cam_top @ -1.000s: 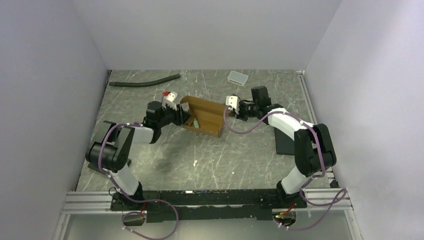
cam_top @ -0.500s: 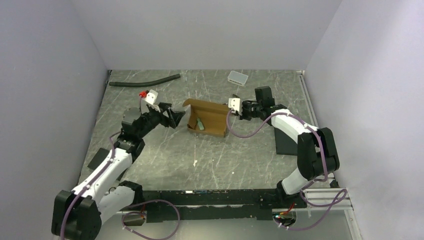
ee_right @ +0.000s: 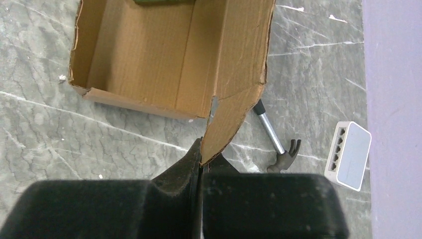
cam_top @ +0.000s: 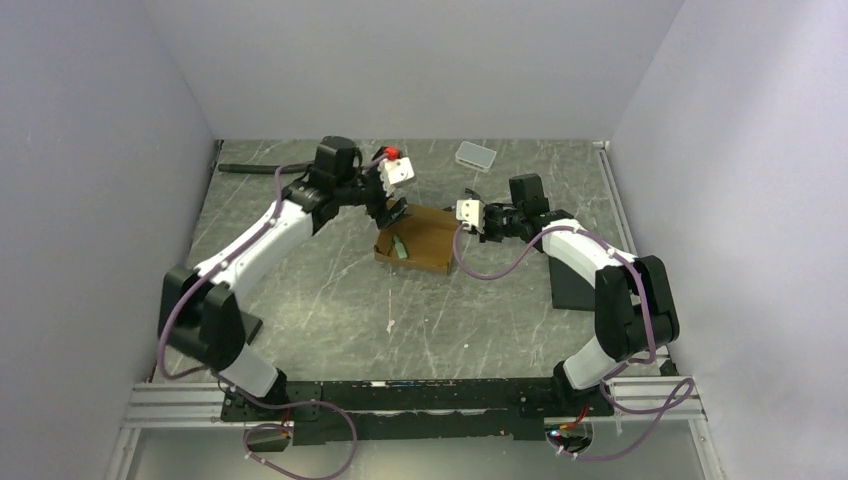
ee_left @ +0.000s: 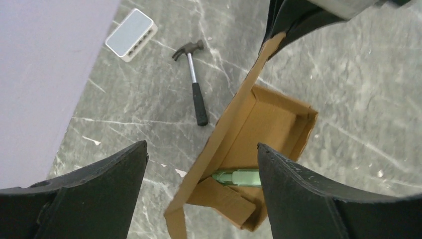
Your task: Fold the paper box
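The paper box point(cam_top: 425, 240) is a brown open carton at the table's middle, with a green tube point(cam_top: 398, 247) inside it. My left gripper point(cam_top: 393, 212) is open and hovers over the box's left end. In the left wrist view the left gripper point(ee_left: 201, 147) straddles the box's point(ee_left: 268, 124) long raised flap without touching it, and the green tube point(ee_left: 239, 178) lies below. My right gripper point(cam_top: 481, 221) is shut on the box's right flap. The right wrist view shows the right gripper point(ee_right: 201, 162) pinching the flap's tip, with the open box point(ee_right: 149, 55) beyond.
A small hammer point(ee_left: 195, 89) lies on the table behind the box. A white-grey network switch stands at the back. A black hose point(cam_top: 250, 168) lies at the back left. A flat black slab point(cam_top: 570, 285) lies under the right arm.
My left arm has let go of the box's left end, drawn back left, then swung round to the far side above the box. The box's raised flap has dropped lower. The right gripper keeps its hold.
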